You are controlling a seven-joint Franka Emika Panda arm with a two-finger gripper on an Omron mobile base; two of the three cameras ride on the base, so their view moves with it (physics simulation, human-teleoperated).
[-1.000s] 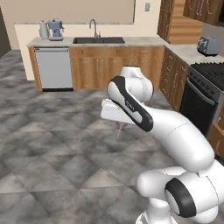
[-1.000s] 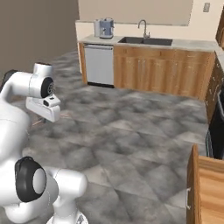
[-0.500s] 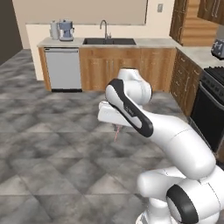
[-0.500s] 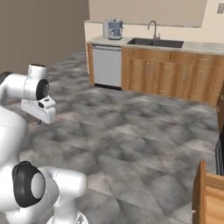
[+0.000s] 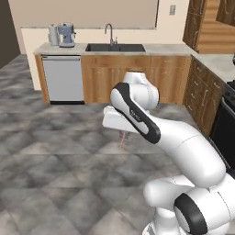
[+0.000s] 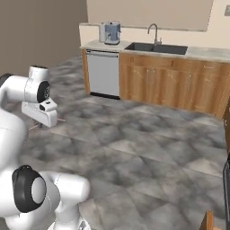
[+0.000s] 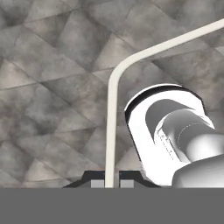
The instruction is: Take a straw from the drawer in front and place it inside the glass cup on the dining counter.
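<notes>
Straw (image 7: 111, 109) first: it is sitting pinched between the two dark fingertips (image 7: 97, 183) of the end effector (image 7: 108, 183), whose jaws are drawn narrow around it. In the hand view it is running up toward 12 o'clock, then bending off toward 2 o'clock, looking pale there rather than pink. From the left base view a thin pinkish sliver of it (image 5: 122, 139) is poking down under the white hand, toward 6 o'clock, over the grey stone-patterned floor (image 5: 50, 151). In the right base view it is hardly more than a faint line (image 6: 33, 127) at 8 o'clock of the hand, and hard to make out.

The arm is holding the end effector (image 6: 41, 124) in mid-air above open floor, well apart from any furniture. Nothing is standing between it and the cabinets. Across the room, at about 12 o'clock, a kitchen counter (image 5: 160, 48) of pale stone on wood cabinets is carrying a dark sink (image 5: 114, 47) with a curved faucet (image 5: 110, 33), and a coffee machine (image 5: 66, 35) is sitting at its left end. A grey dishwasher (image 5: 63, 79) is set below that machine. At 3 o'clock in the left base view a black oven (image 5: 226, 126) is being cut off by the edge.

The robot's own lower arm is covering much of the hand view at 4 o'clock, hiding the floor behind it.
</notes>
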